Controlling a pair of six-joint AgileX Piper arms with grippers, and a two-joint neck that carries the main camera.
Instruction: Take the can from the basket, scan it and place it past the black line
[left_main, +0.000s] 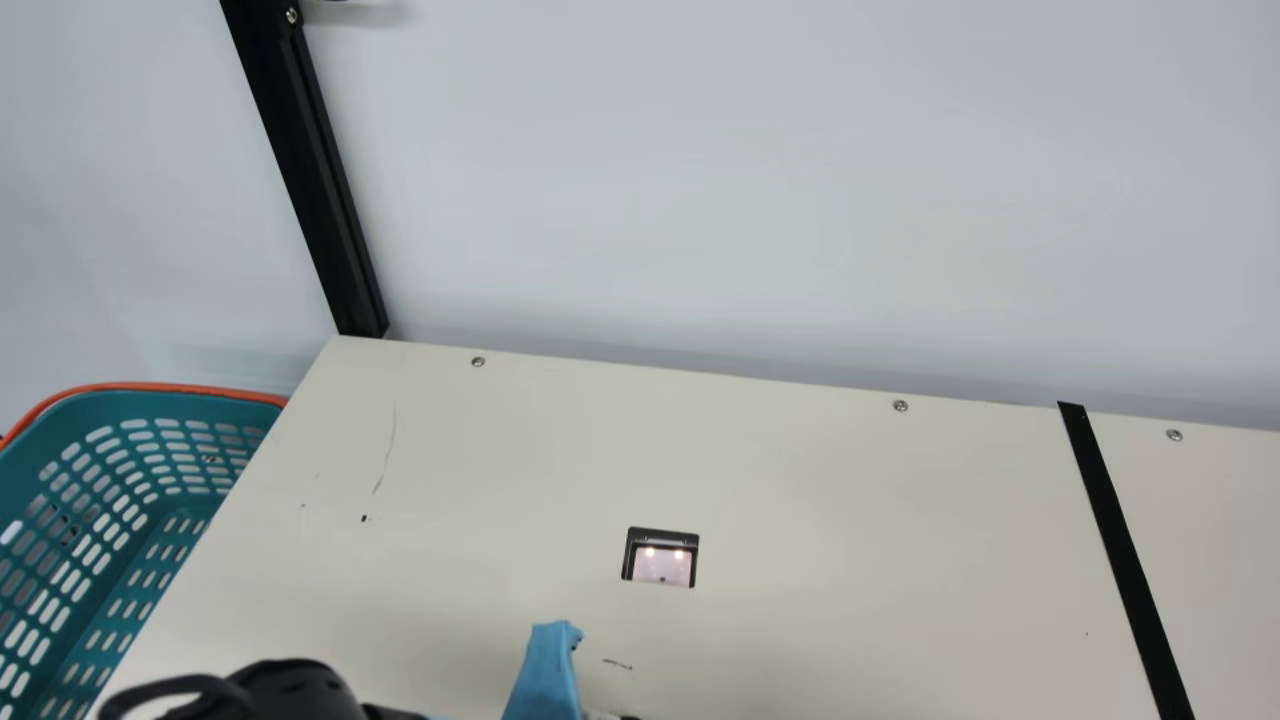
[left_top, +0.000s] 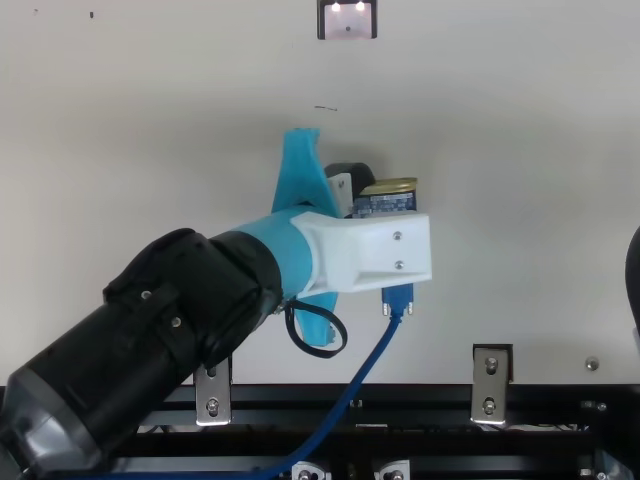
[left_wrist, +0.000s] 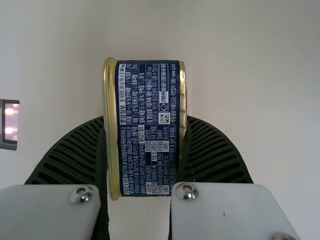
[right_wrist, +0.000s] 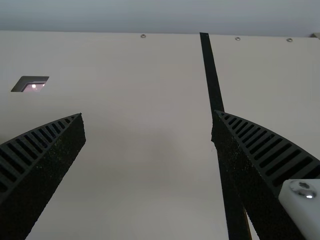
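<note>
Cream tabletop (left_main: 800, 500) behind, a navy can (left_wrist: 145, 125), gold-rimmed and crowded with white print, is pinched in my left pincer (left_top: 370, 242).

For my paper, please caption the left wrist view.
Left end effector holding a navy, gold-rimmed can over the table, lit scanner partly in view.

Cream table (left_main: 850, 480): black line (left_main: 1122, 545) crosses the surface at main view's right; lit scanner window (left_main: 662, 566), apparently recessed; screws (left_main: 900, 406) along far edge; small dark marks (left_main: 364, 518) noted.
</note>
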